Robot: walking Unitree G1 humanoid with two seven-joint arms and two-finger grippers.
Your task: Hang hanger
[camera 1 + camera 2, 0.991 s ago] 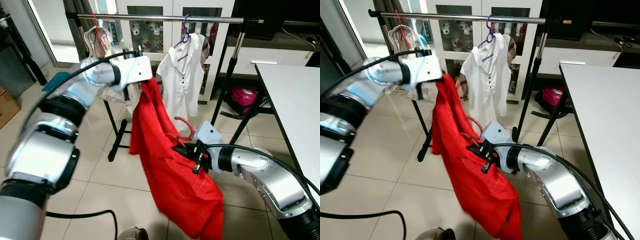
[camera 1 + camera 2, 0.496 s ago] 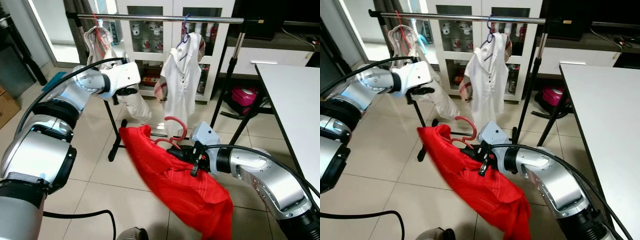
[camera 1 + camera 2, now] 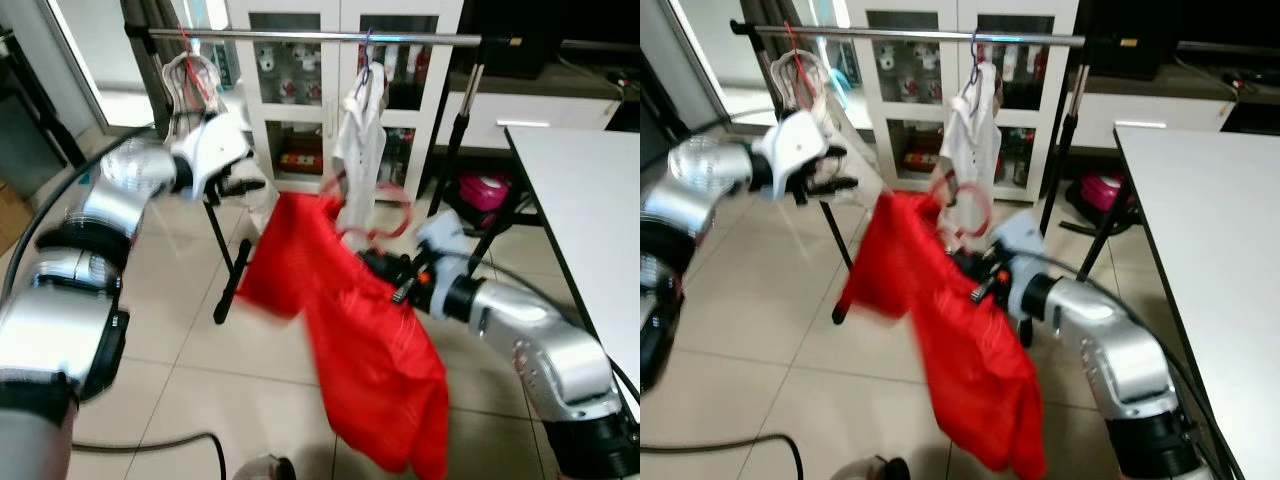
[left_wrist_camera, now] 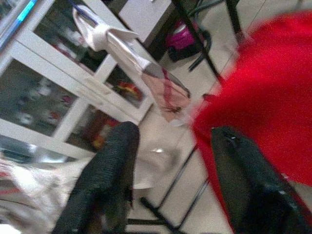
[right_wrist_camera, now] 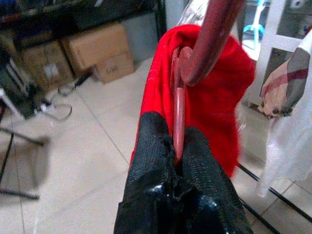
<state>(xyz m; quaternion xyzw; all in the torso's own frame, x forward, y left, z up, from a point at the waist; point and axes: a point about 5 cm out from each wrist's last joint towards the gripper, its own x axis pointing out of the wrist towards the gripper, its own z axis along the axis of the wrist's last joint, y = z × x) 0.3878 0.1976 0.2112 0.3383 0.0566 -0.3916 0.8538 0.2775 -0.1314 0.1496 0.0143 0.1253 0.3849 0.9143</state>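
The right gripper (image 5: 176,146) is clamping its jaws on the red plastic hanger (image 5: 181,92) carrying a red shirt (image 3: 360,340), below the silver metal rail (image 3: 300,36). Lifting well means keeping the hook upright and clearing the white shirt (image 3: 360,140); the left gripper (image 4: 170,180) is waiting beside, jaws apart.

The right gripper (image 5: 176,146) reaches forward on an extended arm, fingers pinched tight. The left gripper (image 4: 170,168) is raised out to the left, jaws spread apart with nothing between them.

Red shirt (image 3: 350,330), red hanger (image 5: 195,63), white shirt (image 3: 360,150), black fingers (image 5: 153,146)
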